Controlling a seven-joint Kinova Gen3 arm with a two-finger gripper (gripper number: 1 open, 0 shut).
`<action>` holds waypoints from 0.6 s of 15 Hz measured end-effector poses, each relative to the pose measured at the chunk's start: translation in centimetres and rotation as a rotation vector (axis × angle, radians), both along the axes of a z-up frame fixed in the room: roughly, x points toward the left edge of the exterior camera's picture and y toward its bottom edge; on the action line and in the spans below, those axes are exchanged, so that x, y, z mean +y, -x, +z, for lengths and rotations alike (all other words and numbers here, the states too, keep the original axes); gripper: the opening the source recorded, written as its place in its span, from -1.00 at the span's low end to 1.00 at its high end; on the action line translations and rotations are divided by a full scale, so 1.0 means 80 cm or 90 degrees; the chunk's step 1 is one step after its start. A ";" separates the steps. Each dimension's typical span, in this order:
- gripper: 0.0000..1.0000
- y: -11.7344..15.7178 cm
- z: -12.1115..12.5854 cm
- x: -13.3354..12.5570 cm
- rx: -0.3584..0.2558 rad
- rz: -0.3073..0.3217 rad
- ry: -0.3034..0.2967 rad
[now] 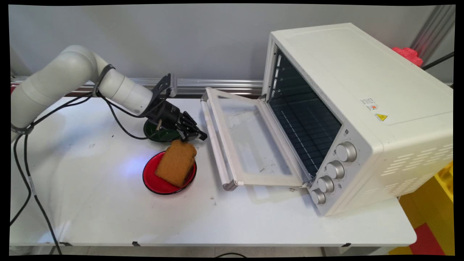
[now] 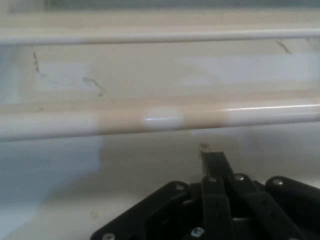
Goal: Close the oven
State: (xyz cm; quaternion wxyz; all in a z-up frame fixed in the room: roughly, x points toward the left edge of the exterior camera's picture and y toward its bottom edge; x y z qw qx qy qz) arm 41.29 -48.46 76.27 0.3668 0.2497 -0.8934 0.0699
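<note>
My gripper (image 1: 201, 137) hangs low over the table, shut with nothing in it, pointing at the oven door's handle (image 1: 214, 141). A brown slice of toast (image 1: 176, 163) leans on a red plate (image 1: 151, 179) just in front of and below the gripper, not touching it. In the hand view the two fingers (image 2: 214, 162) are pressed together, and the cream handle bar (image 2: 160, 119) crosses the picture a short way ahead. A dark green dish (image 1: 159, 136) lies under the wrist, mostly hidden.
The white toaster oven (image 1: 362, 108) stands at the right with its glass door (image 1: 250, 145) folded down flat onto the table, a wire rack inside. Several knobs (image 1: 335, 168) line its front. Black cables (image 1: 25, 174) hang at the left.
</note>
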 end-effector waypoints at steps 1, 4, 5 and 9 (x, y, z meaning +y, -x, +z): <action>-1.00 0.002 -0.003 -0.001 0.001 -0.001 0.001; -1.00 0.006 -0.009 -0.004 0.004 -0.005 0.004; -1.00 0.007 -0.010 -0.004 0.006 -0.006 0.005; -1.00 0.011 -0.013 -0.007 0.011 -0.007 0.007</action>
